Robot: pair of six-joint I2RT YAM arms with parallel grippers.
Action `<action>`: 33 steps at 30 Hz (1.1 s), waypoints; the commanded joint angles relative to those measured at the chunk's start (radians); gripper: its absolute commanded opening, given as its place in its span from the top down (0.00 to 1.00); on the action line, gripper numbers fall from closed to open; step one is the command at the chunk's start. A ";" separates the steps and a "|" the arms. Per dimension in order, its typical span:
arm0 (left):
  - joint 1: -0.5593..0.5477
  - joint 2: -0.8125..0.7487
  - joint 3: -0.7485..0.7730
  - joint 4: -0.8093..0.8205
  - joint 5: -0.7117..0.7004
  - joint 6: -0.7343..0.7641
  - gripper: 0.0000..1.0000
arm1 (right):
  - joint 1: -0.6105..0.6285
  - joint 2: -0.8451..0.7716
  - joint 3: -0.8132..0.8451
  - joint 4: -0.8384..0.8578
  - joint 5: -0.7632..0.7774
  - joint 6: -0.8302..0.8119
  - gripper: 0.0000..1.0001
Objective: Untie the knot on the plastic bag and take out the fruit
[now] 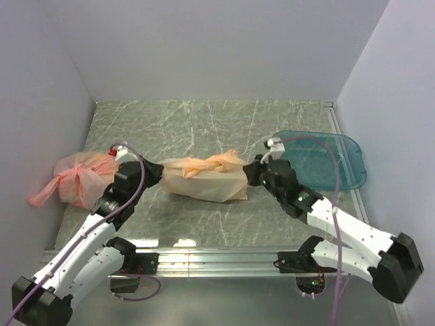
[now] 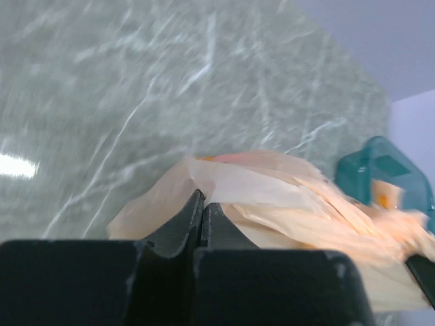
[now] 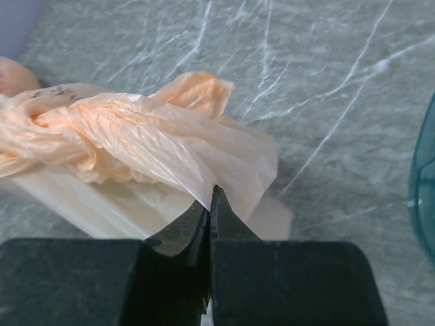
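Observation:
The plastic bag [image 1: 204, 185] lies on its side mid-table, pale beige and crinkly. Its knot [image 1: 212, 164] is a twisted orange-tinted strip along the top, also seen in the right wrist view as the knot [image 3: 61, 122]. My left gripper [image 1: 157, 170] is at the bag's left end, its jaws shut on a fold of the bag's film [image 2: 224, 182]. My right gripper [image 1: 252, 170] is at the bag's right end, shut on a flap of the bag [image 3: 197, 173] at the fingertips. The fruit is hidden inside the bag.
A tied pink plastic bag [image 1: 77, 178] lies at the left, behind my left arm. A teal translucent tray [image 1: 329, 159] sits at the right, behind my right arm, and shows as the tray [image 2: 380, 175] in the left wrist view. Walls enclose three sides.

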 commanded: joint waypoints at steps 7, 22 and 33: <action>0.019 -0.096 -0.262 0.078 0.095 -0.216 0.99 | 0.009 -0.188 -0.231 0.119 -0.042 0.032 0.85; 0.018 -0.164 -0.225 0.057 0.230 -0.033 0.99 | 0.141 0.119 0.482 -0.416 -0.079 -0.317 0.23; 0.019 -0.196 -0.220 -0.017 0.155 -0.056 1.00 | 0.196 0.446 0.544 -0.553 0.096 -0.294 0.42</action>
